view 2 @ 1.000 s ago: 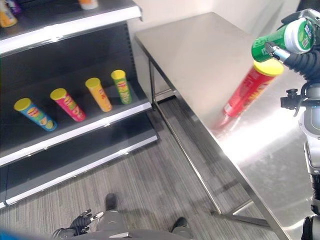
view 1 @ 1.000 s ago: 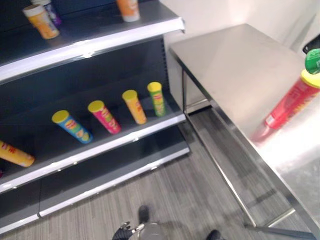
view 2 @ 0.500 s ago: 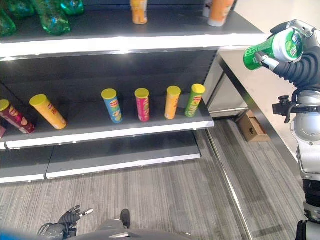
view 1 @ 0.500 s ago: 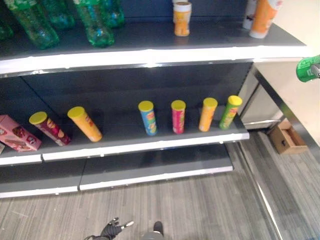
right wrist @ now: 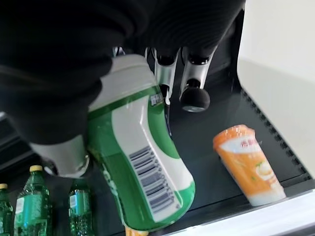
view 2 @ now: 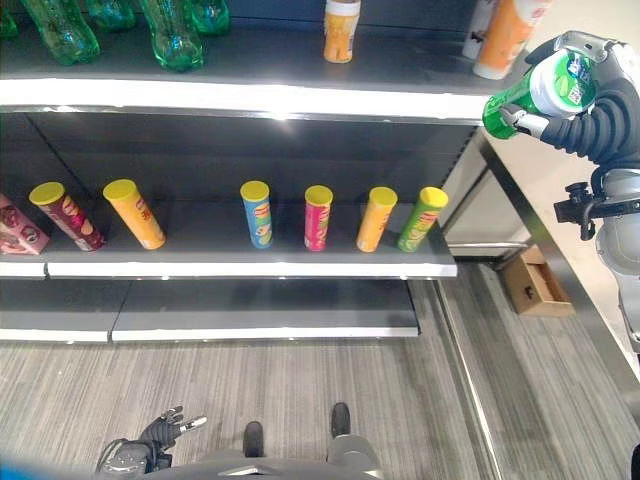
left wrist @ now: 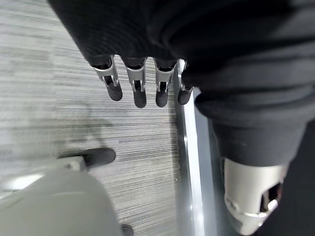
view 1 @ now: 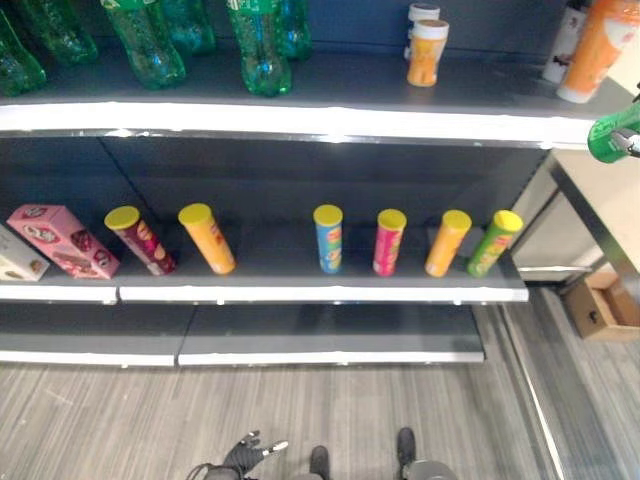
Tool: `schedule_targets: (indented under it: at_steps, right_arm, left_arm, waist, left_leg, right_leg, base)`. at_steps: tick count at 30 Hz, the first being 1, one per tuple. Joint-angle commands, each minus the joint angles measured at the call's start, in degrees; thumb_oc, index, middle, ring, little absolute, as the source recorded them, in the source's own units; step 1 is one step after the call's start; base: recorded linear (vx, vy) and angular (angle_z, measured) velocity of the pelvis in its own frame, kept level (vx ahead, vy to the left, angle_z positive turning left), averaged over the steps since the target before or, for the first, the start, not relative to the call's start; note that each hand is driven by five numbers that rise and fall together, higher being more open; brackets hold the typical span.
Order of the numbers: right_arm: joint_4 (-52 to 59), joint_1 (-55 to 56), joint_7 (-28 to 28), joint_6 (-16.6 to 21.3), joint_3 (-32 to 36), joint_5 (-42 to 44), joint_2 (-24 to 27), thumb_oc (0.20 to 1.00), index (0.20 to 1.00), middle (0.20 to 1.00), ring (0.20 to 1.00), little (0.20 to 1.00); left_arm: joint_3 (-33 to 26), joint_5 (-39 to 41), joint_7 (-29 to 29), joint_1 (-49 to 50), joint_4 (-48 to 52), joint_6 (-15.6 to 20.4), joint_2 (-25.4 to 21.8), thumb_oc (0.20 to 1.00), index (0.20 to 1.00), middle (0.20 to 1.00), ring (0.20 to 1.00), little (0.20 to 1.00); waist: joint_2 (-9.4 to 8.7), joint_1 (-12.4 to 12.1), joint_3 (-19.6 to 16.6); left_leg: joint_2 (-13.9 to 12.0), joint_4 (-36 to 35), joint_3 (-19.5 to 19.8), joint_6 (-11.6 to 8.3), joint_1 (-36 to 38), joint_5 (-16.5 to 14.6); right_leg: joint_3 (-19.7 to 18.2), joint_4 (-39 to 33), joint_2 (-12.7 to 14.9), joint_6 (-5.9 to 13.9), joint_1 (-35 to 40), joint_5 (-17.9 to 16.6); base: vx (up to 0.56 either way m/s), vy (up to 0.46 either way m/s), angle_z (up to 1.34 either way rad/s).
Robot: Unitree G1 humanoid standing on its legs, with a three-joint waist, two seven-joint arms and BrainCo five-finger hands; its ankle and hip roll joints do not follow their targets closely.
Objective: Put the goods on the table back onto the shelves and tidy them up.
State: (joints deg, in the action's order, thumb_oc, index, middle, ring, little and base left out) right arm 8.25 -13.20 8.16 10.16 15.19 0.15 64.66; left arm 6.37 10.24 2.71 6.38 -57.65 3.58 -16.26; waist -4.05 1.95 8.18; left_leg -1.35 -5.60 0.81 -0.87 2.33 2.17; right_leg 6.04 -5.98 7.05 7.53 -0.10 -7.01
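My right hand [view 2: 598, 118] is up at the right end of the upper shelf [view 2: 250, 98], shut on a green and white bottle [view 2: 535, 92] that lies tilted in its grasp. In the right wrist view the bottle [right wrist: 140, 162] hangs over the shelf's dark board, near an orange and white bottle [right wrist: 248, 164]. Low by the floor my left hand [view 2: 160, 432] hangs with straight fingers [left wrist: 139, 91] and holds nothing.
Green soda bottles [view 2: 170, 35] and orange and white bottles [view 2: 340, 30] stand on the upper shelf. Several chip cans [view 2: 257, 213] and a pink box [view 1: 62, 238] line the middle shelf. A cardboard box [view 2: 535, 282] sits on the floor under the table's edge [view 2: 515, 215].
The camera has swung from the steel table to the shelves, so the red can on the table has left the view. My right hand still holds the green bottle.
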Motion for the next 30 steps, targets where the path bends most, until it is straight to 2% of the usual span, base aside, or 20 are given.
schedule_targets:
  at_steps: [1,5,6,7,8,9,10,11,14,16,24,30]
  right_arm:
    - [-2.03,-6.47,0.57,1.3,-0.05,3.35,3.77,0.2,0.2,0.2,0.2,0.2]
    - [-7.08,-13.74,0.15,0.8,-7.62,3.91,6.39,0.2,0.2,0.2,0.2,0.2]
    - [-7.56,-15.06,0.24,0.88,-8.9,3.91,6.48,0.2,0.2,0.2,0.2,0.2]
    - [-8.85,-18.9,-0.28,0.19,-13.24,3.11,7.85,0.2,0.2,0.2,0.2,0.2]
    - [-9.34,-20.4,-0.2,0.25,-14.7,3.12,7.89,0.2,0.2,0.2,0.2,0.2]
    - [-10.87,-24.56,-0.63,-0.31,-19.36,2.08,9.02,0.2,0.2,0.2,0.2,0.2]
    - [-12.2,-28.54,-0.96,-0.31,-23.6,2.37,8.84,0.2,0.2,0.2,0.2,0.2]
    - [-15.04,-32.37,-1.77,-0.79,-28.77,2.47,8.55,0.2,0.2,0.2,0.2,0.2]
    - [-16.87,-34.73,-2.54,-0.95,-32.14,3.67,7.03,0.2,0.2,0.2,0.2,0.2]
    - [-19.64,-38.26,-3.81,-1.39,-37.93,3.96,5.15,0.2,0.2,0.2,0.2,0.2]
    - [-18.03,-34.06,-3.55,-2.95,-37.13,-4.43,2.39,0.2,0.2,0.2,0.2,0.2]
    - [-19.63,-32.43,-1.92,-3.32,-35.53,-6.28,3.24,0.2,0.2,0.2,0.2,0.2]
  left_arm:
    - [1.32,1.2,-0.14,-1.9,1.14,1.01,-2.88,1.0,1.0,1.0,1.0,1.0]
    - [1.43,0.64,-0.57,-0.9,-1.68,0.32,-3.17,1.0,1.0,1.0,1.0,1.0]
    - [1.13,0.64,-0.58,-0.82,-1.72,0.34,-2.96,1.0,1.0,1.0,1.0,1.0]
    - [1.11,0.83,-0.89,-0.55,-2.98,0.17,-3.32,1.0,1.0,1.0,1.0,1.0]
    - [0.79,0.83,-0.89,-0.45,-3.0,0.19,-3.05,1.0,1.0,1.0,1.0,1.0]
    - [0.68,1.38,-1.34,-0.27,-3.64,0.15,-3.45,1.0,1.0,1.0,1.0,1.0]
    - [0.17,1.67,-1.52,0.05,-4.0,0.09,-3.02,1.0,1.0,1.0,1.0,1.0]
    - [0.15,2.56,-1.69,0.59,-4.43,-0.18,-3.34,1.0,1.0,1.0,1.0,1.0]
    - [-0.3,2.92,-1.9,1.16,-5.07,-0.32,-2.99,1.0,1.0,1.0,1.0,1.0]
    - [-1.25,3.93,-2.36,2.06,-6.74,-0.48,-2.27,1.0,1.0,1.0,1.0,1.0]
    - [-1.4,2.65,-2.45,2.34,-8.06,-0.66,-1.21,1.0,1.0,1.0,1.0,1.0]
    - [-0.85,2.38,-2.97,3.2,-6.38,-0.24,-0.75,1.0,1.0,1.0,1.0,1.0]
  waist:
    - [-1.44,-2.15,-2.05]
    - [-2.26,-4.4,-2.84]
    - [-2.1,-4.02,-2.83]
    - [-2.52,-5.3,-2.92]
    - [-2.33,-4.85,-2.95]
    - [-2.66,-6.18,-2.99]
    - [-2.37,-5.93,-3.02]
    - [-2.56,-7.33,-3.05]
    - [-2.25,-7.6,-3.08]
    - [-2.01,-8.45,-2.97]
    - [-1.01,-8.98,-2.92]
    - [-0.92,-9.37,-2.59]
  left_leg:
    - [-1.84,0.6,-0.69,-4.12,1.94,-4.74]
    - [-3.44,0.6,-0.04,-5.52,2.49,-4.41]
    - [-3.46,0.6,0.0,-5.54,2.51,-4.42]
    - [-3.81,0.6,0.37,-5.99,2.31,-4.05]
    - [-3.82,0.6,0.44,-6.0,2.3,-4.04]
    - [-4.1,0.6,0.87,-6.25,2.24,-3.83]
    - [-4.19,0.6,1.19,-6.37,2.23,-3.7]
    - [-4.45,0.6,1.88,-6.59,2.16,-3.35]
    - [-4.54,0.6,2.32,-6.71,1.95,-3.13]
    - [-4.41,0.6,2.95,-6.71,1.99,-2.97]
    - [-4.18,0.6,3.26,-6.63,1.68,-2.85]
    - [-3.77,0.6,3.48,-6.43,1.1,-2.85]
  right_leg:
    - [0.62,1.55,1.28,2.76,1.53,4.18]
    - [2.97,0.98,0.8,2.16,3.71,5.26]
    - [3.01,0.98,0.78,2.15,3.75,5.28]
    - [3.95,0.98,0.65,1.95,4.05,5.61]
    - [4.03,0.98,0.64,1.94,4.07,5.63]
    - [5.06,0.98,0.59,1.66,4.51,5.99]
    - [5.66,0.98,0.55,1.54,4.87,6.17]
    - [6.65,0.98,0.43,1.22,5.57,6.65]
    - [7.43,0.98,0.48,1.12,5.86,6.85]
    - [8.44,0.98,0.65,0.99,6.68,7.1]
    - [10.15,1.05,1.02,1.05,7.08,7.21]
    - [11.04,1.07,1.55,1.4,6.76,6.84]
  base:
    - [0.08,-0.112,0.19]
    - [0.08,-0.105,0.19]
    - [0.03,-0.095,0.31]
    - [0.02,-0.063,0.22]
    - [0.04,-0.108,0.17]
    - [0.03,-0.068,0.17]
    - [0.06,-0.115,0.45]
    - [0.04,-0.07,0.48]
    - [0.03,-0.042,0.33]
    - [0.03,-0.039,0.27]
    - [0.01,-0.003,0.05]
    - [0.02,0.018,0.07]
